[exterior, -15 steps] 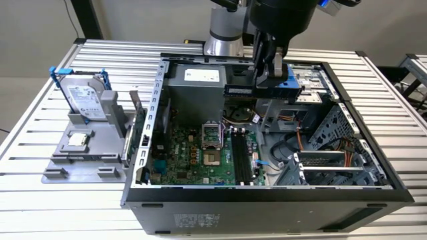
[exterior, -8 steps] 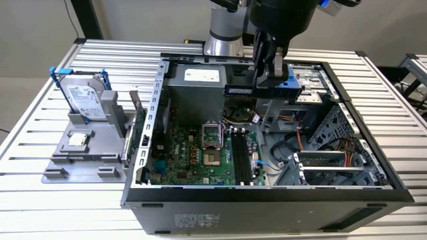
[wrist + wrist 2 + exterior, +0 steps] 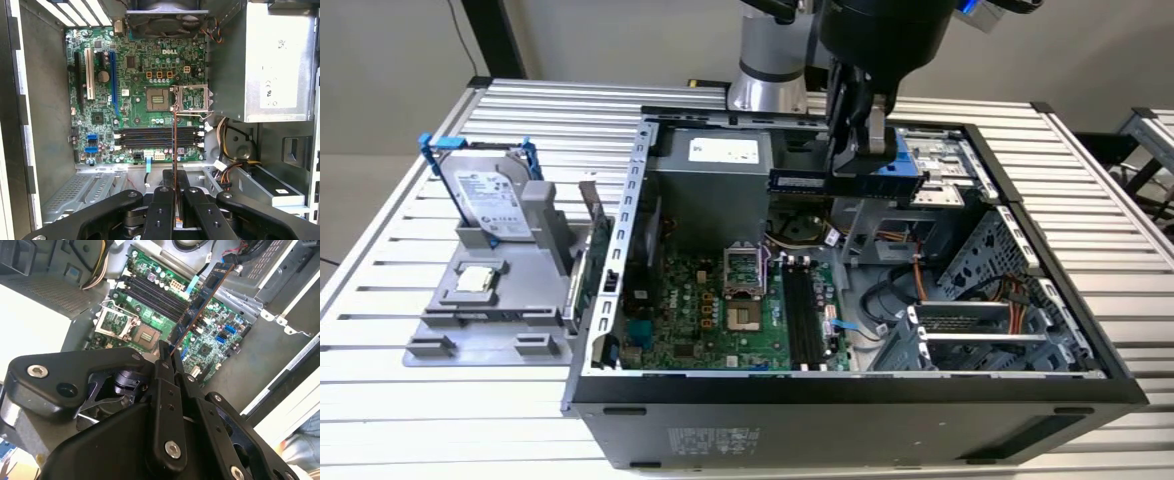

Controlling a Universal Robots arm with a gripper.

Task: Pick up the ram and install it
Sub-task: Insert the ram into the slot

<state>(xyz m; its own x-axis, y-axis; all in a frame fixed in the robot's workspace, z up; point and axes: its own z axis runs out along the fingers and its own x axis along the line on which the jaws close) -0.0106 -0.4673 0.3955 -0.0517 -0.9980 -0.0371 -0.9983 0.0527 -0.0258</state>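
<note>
The gripper (image 3: pixel 174 176) is clamped across the flat faces of the ram (image 3: pixel 200 300) near the middle, a fair hold for a board likely light, stiff and fragile.

Bright, even overhead light washes the ribbed tabletop (image 3: pixel 400 250); shadows inside the open case (image 3: pixel 854 385) are soft. In the second wrist view a pale panel (image 3: pixel 30 325) glares white, while the black tool (image 3: pixel 167 352) gripping the ram (image 3: pixel 202 300) looks dull.
</note>
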